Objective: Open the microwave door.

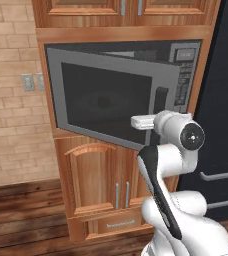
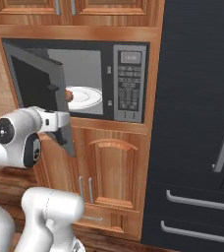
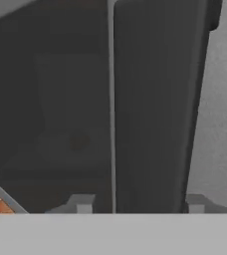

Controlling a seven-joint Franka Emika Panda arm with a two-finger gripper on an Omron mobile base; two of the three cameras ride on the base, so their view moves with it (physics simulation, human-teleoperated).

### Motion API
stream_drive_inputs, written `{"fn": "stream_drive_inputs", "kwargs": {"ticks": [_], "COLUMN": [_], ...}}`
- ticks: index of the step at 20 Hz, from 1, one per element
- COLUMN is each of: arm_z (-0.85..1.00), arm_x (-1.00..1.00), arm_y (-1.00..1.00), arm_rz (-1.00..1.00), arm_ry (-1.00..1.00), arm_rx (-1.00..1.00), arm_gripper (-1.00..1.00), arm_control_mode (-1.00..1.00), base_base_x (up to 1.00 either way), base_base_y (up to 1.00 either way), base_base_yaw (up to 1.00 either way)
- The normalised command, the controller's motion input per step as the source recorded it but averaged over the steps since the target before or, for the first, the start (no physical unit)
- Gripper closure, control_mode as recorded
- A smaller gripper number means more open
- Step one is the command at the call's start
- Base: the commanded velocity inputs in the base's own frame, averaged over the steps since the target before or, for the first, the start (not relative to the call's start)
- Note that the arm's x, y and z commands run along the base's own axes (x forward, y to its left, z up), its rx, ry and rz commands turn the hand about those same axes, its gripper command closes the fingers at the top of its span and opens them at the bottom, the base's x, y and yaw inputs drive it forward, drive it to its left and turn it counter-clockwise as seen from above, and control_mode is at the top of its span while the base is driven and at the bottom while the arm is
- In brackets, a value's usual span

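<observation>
The microwave [image 2: 128,83] is a grey built-in box with a dark keypad. Its door [image 1: 106,100] hangs partly open, swung out on its left hinge, so the cavity shows in the right base view. My gripper [image 1: 155,121] is at the door's free edge by the vertical black bar handle [image 1: 160,102]. In the hand view the handle [image 3: 155,109] runs up between my fingertips, and the gripper [image 3: 139,205] is open around it. The right fingertip [image 3: 195,204] is against the bar; the left one stands a little off it. The dark window [image 3: 60,124] lies to the left.
A white plate [image 2: 84,97] sits inside the cavity. A black fridge [image 2: 202,123] with grey handles stands to the right. Arched wooden cabinet doors [image 2: 111,177] are below the microwave, more cabinets are above it, and a brick wall [image 1: 11,100] is to the left.
</observation>
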Motion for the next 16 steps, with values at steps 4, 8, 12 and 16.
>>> {"fn": "stream_drive_inputs", "kwargs": {"ticks": [4,8,12,16], "arm_z": [0.24,0.00,0.00,0.02], "arm_x": [-0.76,-1.00,-1.00,-0.89], "arm_y": [0.37,-0.02,-0.35,-0.75], "arm_rz": [-0.01,0.01,-0.01,0.00], "arm_ry": [-0.12,-0.18,-0.08,0.00], "arm_rx": [-0.12,-0.02,0.00,0.04], "arm_gripper": [-1.00,-1.00,-1.00,-1.00], "arm_control_mode": [-1.00,-1.00,-1.00,-1.00], "base_base_x": [0.00,0.00,0.00,0.00], "base_base_y": [0.00,0.00,0.00,0.00], "base_base_yaw": [0.00,0.00,0.00,0.00]}}
